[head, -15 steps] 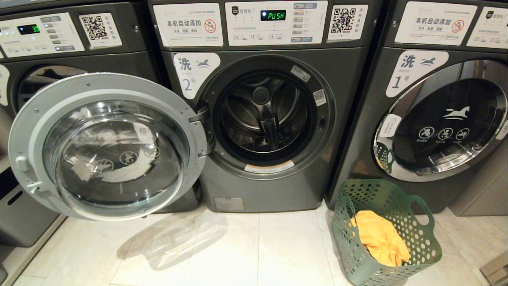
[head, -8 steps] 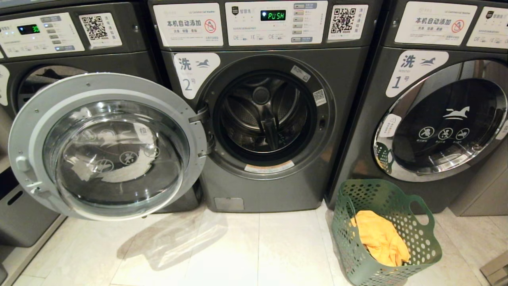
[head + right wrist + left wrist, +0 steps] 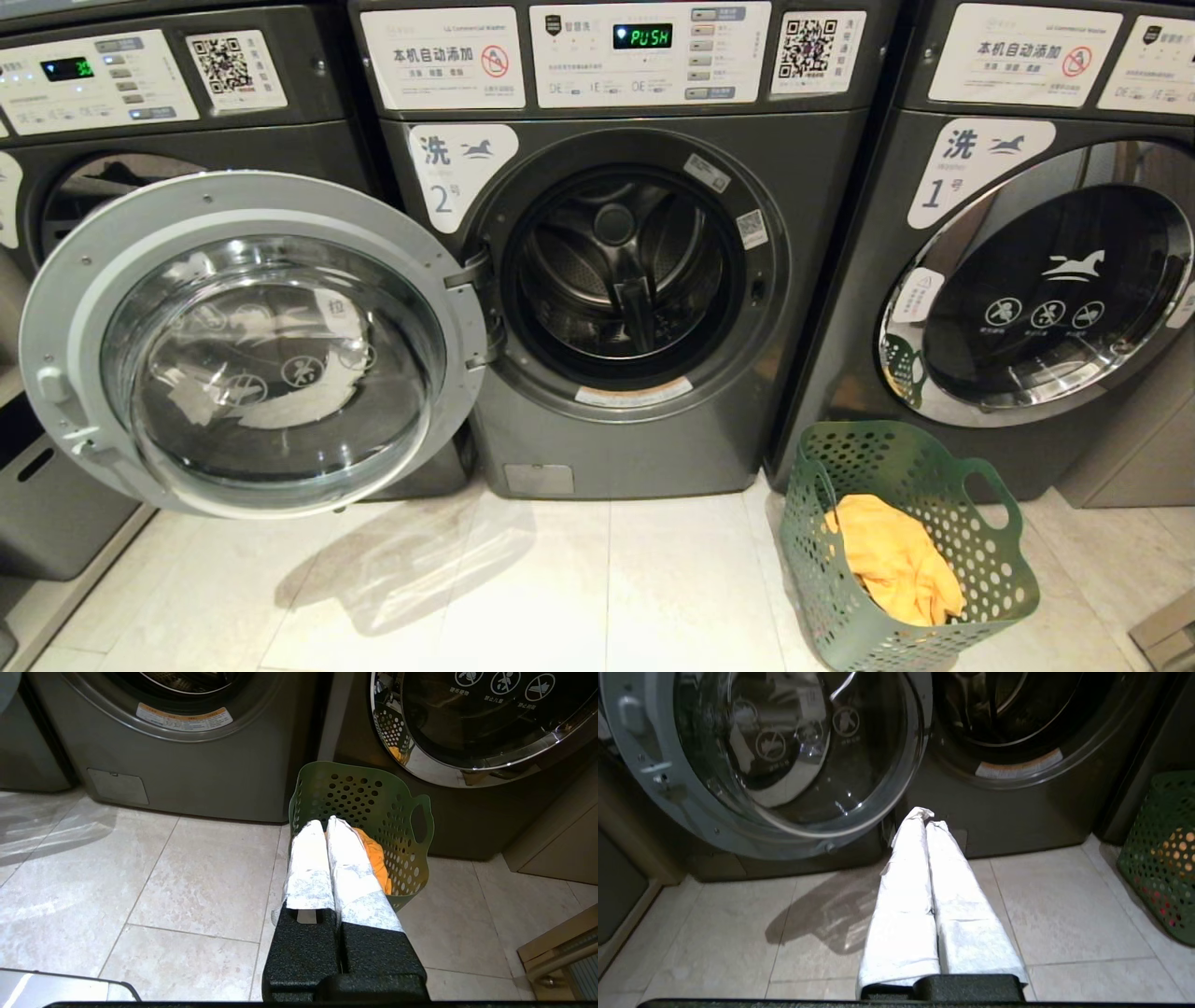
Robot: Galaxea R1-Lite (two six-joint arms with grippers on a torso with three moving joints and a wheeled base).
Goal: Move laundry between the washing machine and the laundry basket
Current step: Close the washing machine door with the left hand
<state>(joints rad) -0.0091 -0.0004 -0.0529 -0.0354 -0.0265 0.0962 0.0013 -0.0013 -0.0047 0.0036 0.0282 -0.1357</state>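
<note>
left gripper [image 3: 924, 816]: fingers pressed together, empty, low over the floor tiles in front of the open door.
right gripper [image 3: 324, 823]: fingers together, empty, pointing at the near rim of the laundry basket [image 3: 990, 560].
basket: green perforated plastic, on the floor against the foot of the machine marked 1 [image 3: 1027, 280], right of the open one.
laundry: yellow-orange garment [image 3: 896, 560] on top; red specks show through the holes in the left wrist view.
handling: soft, light, floppy; likely best pinched at a raised fold, may snag on the rim.
washing machine [image 3: 635, 448]: marked 2, door [image 3: 56, 317] swung left, drum looks empty.
count: three machines, one basket.
</note>
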